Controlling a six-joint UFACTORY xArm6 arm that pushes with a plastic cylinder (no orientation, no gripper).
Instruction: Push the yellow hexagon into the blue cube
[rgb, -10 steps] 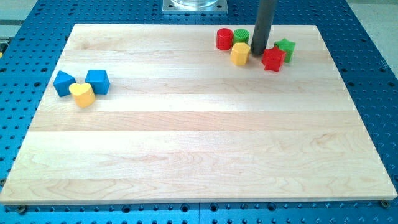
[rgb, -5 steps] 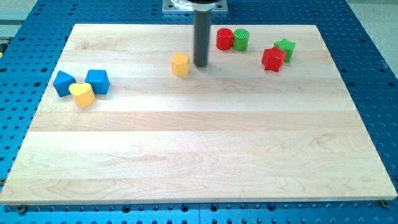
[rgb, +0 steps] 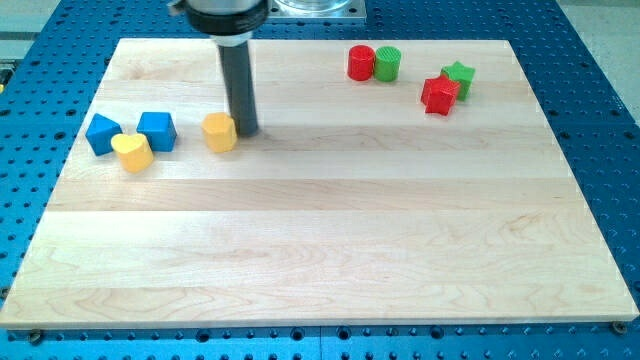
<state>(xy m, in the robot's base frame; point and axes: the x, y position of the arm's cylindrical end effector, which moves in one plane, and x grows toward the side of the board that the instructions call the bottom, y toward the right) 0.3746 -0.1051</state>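
Contact was pending: the tip (rgb: 245, 132), gripperless, touched the yellow hexagon (rgb: 219, 132), near but apart from the blue cube (rgb: 157, 131).

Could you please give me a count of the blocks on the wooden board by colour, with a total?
Yellow: 2, the yellow hexagon block and the yellow heart-shaped block
Blue: 2, the blue cube and the blue angular block
Red: 2, the red cylinder and the red star-shaped block
Green: 2, the green cylinder and the green star-shaped block
Total: 8
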